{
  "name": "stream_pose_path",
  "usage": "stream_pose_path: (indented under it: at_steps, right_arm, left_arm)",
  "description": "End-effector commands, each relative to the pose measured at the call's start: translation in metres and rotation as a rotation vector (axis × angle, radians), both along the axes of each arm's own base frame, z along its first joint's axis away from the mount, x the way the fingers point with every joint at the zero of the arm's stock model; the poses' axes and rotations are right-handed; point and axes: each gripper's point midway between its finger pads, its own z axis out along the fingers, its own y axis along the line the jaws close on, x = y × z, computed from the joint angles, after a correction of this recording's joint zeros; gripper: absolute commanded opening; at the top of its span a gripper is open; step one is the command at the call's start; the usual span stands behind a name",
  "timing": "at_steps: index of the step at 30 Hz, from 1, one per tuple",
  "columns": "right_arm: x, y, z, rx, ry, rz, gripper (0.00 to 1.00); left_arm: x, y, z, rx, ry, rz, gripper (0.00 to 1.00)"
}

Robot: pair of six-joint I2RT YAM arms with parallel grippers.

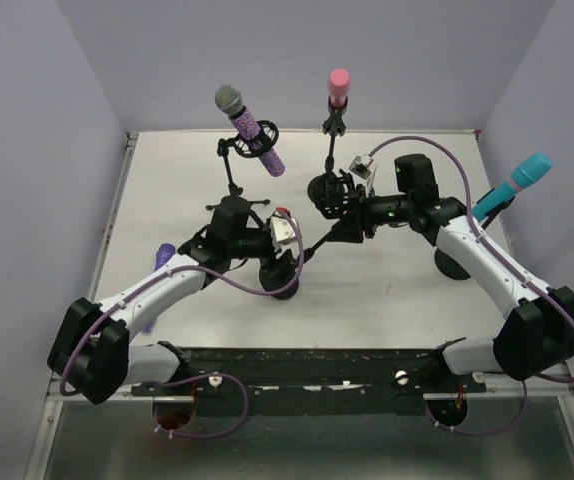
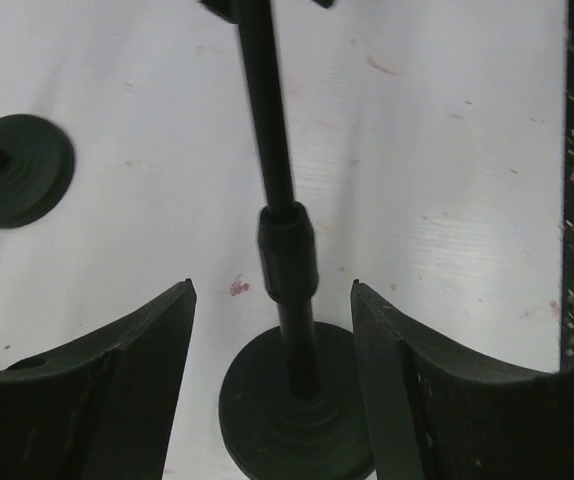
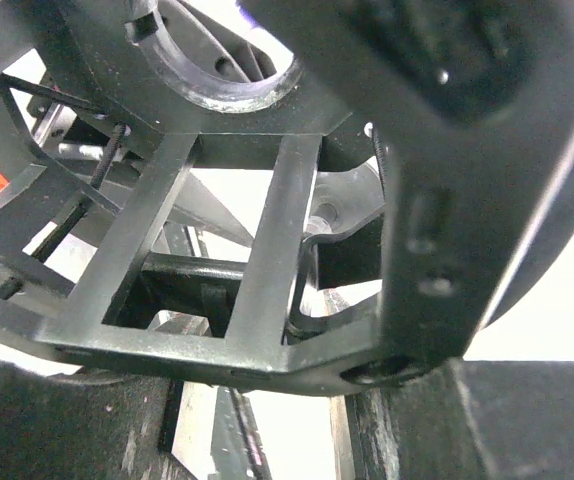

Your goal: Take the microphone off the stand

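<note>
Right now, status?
Left gripper open, straddling stand pole. Right gripper shut on shock mount; mount looks empty. Purple object by left arm, maybe the mic. Pink mic stand close behind.

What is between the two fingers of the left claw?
A black stand pole, rising from its round base, stands between the fingers of the left claw, touching neither. The left wrist view shows it.

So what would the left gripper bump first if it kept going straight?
Most likely the black stand's pole, which sits between the fingers of the open left gripper, then its round base. Depth is hard to judge.
</note>
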Motion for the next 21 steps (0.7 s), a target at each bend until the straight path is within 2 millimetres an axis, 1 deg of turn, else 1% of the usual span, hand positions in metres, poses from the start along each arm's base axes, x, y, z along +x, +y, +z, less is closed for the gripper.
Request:
stream_pose_path:
  at_steps: [1,4,6,8,10,12,13,14,15,16,18,19,20,21]
  right_arm:
    - [-0.018,-0.009,-0.023,-0.064,-0.087,0.126,0.01]
    - [-0.014,-0.010,-0.019,-0.066,-0.167,0.129,0.01]
    - [-0.013,-0.010,-0.016,-0.062,-0.182,0.131,0.01]
    - [-0.011,-0.009,-0.016,-0.057,-0.182,0.129,0.01]
    - [-0.009,-0.008,-0.016,-0.055,-0.181,0.113,0.01]
    - [-0.005,-0.007,-0.014,-0.051,-0.166,0.084,0.01]
    - [0.000,-0.008,-0.012,-0.055,-0.149,0.045,0.01]
    - [0.007,-0.007,-0.009,-0.055,-0.127,-0.003,0.01]
    - [0.014,-0.008,-0.007,-0.061,-0.094,-0.059,0.01]
    - [0.022,-0.008,-0.004,-0.065,-0.051,-0.117,0.01]
    - [0.038,-0.012,-0.001,-0.092,0.046,-0.249,0.01]
    - [0.043,-0.014,-0.003,-0.117,0.102,-0.302,0.01]
    - [0.048,-0.014,0.002,-0.117,0.139,-0.344,0.01]
    - [0.052,-0.014,0.002,-0.119,0.184,-0.373,0.01]
  left_arm:
    - [-0.050,-0.012,0.001,-0.055,0.055,-0.372,0.70]
    - [-0.050,-0.022,0.001,-0.088,0.089,-0.427,0.65]
    - [-0.045,-0.031,0.001,-0.106,0.126,-0.422,0.61]
    - [-0.037,-0.039,0.003,-0.115,0.119,-0.411,0.48]
    - [-0.030,-0.042,0.002,-0.102,0.117,-0.391,0.30]
    - [-0.022,-0.040,0.001,-0.071,0.092,-0.354,0.14]
    - [-0.019,-0.037,0.000,-0.051,0.083,-0.329,0.03]
    - [-0.012,-0.033,-0.002,-0.026,0.068,-0.272,0.00]
    - [-0.005,-0.031,-0.001,-0.013,0.055,-0.199,0.00]
    - [0.007,-0.026,-0.003,0.015,0.030,-0.089,0.00]
    - [0.026,-0.017,0.003,0.054,-0.082,0.097,0.00]
    - [0.041,-0.003,0.010,0.070,-0.151,0.287,0.00]
    - [0.050,0.004,0.021,0.046,-0.220,0.422,0.00]
    - [0.051,0.011,0.025,0.052,-0.245,0.503,0.00]
